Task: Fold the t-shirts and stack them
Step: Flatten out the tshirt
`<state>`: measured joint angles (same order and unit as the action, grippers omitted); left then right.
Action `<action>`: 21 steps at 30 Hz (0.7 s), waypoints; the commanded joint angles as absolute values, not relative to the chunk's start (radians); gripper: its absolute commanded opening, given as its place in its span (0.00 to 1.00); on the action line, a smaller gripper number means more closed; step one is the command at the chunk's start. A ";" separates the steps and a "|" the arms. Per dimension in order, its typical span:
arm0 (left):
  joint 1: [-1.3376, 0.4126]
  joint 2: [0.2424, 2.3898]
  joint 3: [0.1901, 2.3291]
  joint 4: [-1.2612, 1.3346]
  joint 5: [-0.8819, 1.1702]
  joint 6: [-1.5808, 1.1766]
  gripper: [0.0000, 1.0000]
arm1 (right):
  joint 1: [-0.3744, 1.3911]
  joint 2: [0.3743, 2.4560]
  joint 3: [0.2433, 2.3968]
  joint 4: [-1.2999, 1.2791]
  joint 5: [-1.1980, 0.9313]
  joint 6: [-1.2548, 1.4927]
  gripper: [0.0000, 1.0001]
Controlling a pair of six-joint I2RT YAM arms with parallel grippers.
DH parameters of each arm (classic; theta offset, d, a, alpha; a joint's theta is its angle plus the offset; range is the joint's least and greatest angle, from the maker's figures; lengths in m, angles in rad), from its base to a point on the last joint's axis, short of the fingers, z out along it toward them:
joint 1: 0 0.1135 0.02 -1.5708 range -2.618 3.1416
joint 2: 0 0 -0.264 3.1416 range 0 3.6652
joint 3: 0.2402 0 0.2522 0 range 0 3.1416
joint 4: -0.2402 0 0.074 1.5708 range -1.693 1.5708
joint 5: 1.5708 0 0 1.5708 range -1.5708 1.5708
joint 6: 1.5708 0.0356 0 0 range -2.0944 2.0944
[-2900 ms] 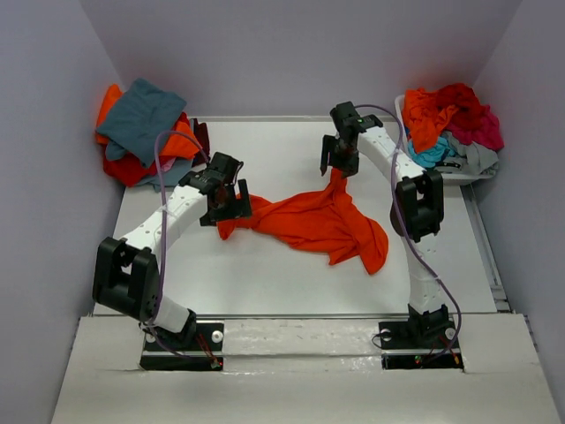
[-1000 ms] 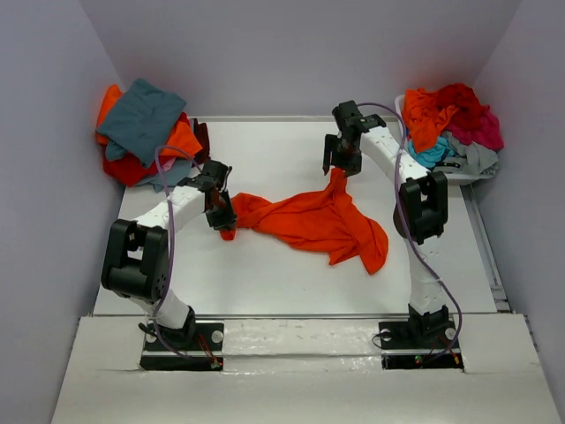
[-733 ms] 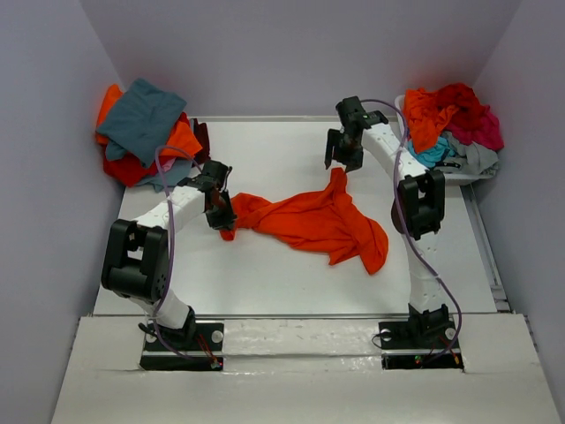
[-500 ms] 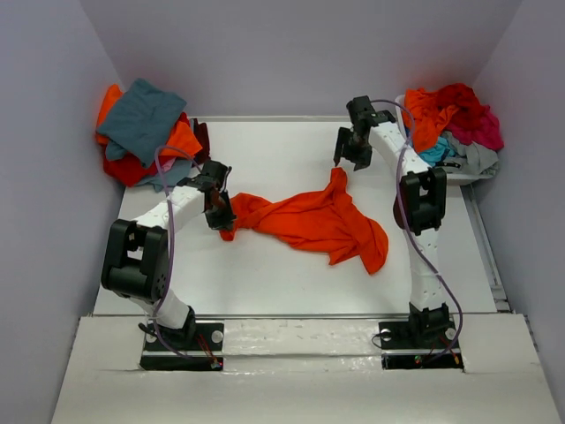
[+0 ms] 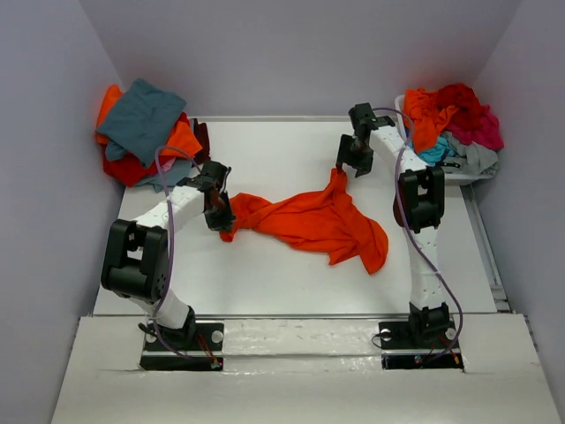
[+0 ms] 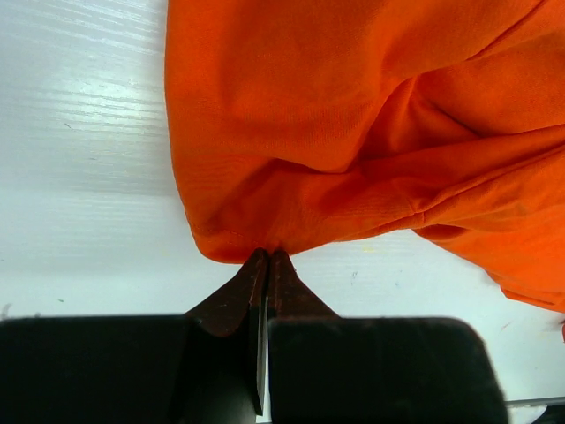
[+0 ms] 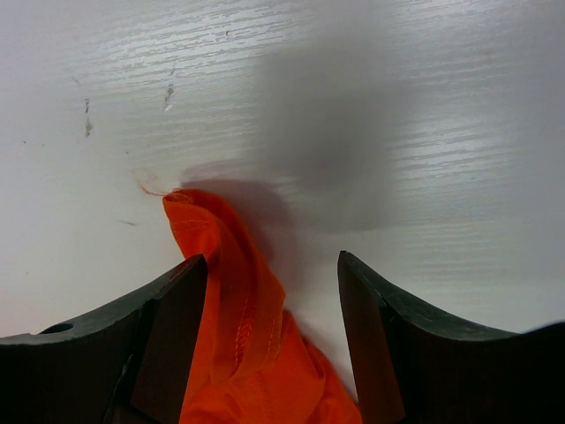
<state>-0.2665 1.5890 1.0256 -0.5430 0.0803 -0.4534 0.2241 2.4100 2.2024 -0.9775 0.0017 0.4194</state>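
Observation:
A bright orange t-shirt lies crumpled across the middle of the white table. My left gripper is at its left end. In the left wrist view the gripper is shut on the hem of the orange cloth. My right gripper is at the shirt's far tip. Seen from the right wrist it is open, and a pointed fold of the shirt lies loose between the fingers, close to the left finger.
A pile of t-shirts, teal-grey on top of orange and red, sits at the back left corner. At the back right a white bin holds a heap of red, orange, magenta, turquoise and grey shirts.
My right gripper has drifted slightly right, still at the shirt's far tip. My left gripper has closed on the shirt's left hem.

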 commanded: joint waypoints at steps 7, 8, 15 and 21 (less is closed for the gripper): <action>-0.259 1.569 1.055 -0.565 0.094 -0.440 0.06 | 0.232 2.421 2.174 -0.934 -0.066 0.419 0.65; -0.259 1.569 1.055 -0.565 0.094 -0.440 0.06 | 0.232 2.422 2.171 -0.933 -0.071 0.419 0.60; -0.259 1.566 1.049 -0.563 0.094 -0.442 0.06 | 0.232 2.428 2.164 -0.931 -0.089 0.419 0.25; -0.259 1.554 1.054 -0.564 0.091 -0.448 0.06 | 0.232 2.424 2.178 -0.951 -0.092 0.417 0.12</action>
